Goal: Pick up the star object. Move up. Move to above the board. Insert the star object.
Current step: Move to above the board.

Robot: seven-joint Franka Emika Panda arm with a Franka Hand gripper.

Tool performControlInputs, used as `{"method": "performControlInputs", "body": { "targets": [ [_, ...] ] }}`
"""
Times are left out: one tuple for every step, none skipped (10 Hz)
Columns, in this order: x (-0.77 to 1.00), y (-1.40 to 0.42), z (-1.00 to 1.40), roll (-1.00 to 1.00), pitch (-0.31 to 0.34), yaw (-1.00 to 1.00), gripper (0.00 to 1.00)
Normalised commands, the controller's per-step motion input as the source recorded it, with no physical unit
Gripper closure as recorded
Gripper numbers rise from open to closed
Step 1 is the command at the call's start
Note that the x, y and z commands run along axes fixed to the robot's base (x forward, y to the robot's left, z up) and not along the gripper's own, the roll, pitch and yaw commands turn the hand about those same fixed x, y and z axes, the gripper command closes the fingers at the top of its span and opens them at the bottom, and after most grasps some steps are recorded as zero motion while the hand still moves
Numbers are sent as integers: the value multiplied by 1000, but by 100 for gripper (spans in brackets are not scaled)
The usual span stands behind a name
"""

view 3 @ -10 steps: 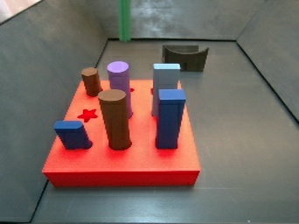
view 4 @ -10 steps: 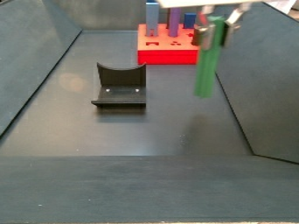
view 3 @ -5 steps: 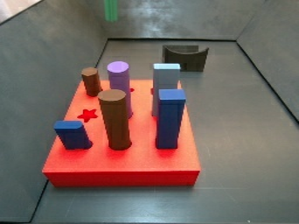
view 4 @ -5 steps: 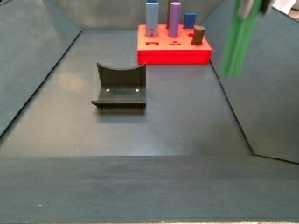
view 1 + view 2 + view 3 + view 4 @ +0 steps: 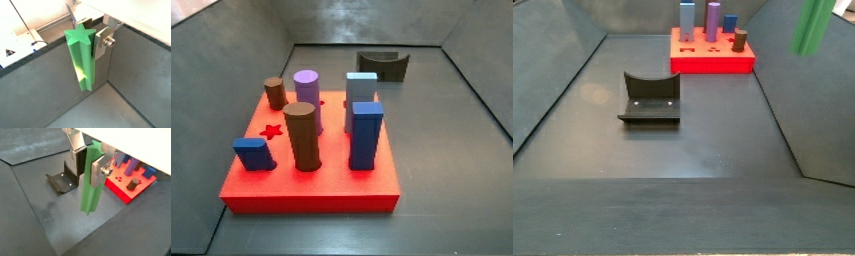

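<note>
The gripper (image 5: 90, 35) is clenched on the star object (image 5: 83, 60) near its top end, holding it high above the floor, well clear of the board (image 5: 311, 190). The peg looks rigid and light, its ridged sides giving the fingers (image 5: 102, 42) flat purchase. Hanging long below the grasp, it may swing off vertical. The star hole (image 5: 270, 130) lies near the board's left edge.
</note>
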Motion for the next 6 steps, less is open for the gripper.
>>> {"method": "performControlInputs", "body": {
  "targets": [
    [-17,24,204,9,86,-4,100],
    [353,-1000,35,478,67,-751,100],
    [355,-1000,24,482,52,-735,100],
    [356,-1000,20,377,14,-455,100],
    [358,-1000,17,191,-20,-261,100],
    [363,-1000,17,54,12,-69,100]
  ]
}}
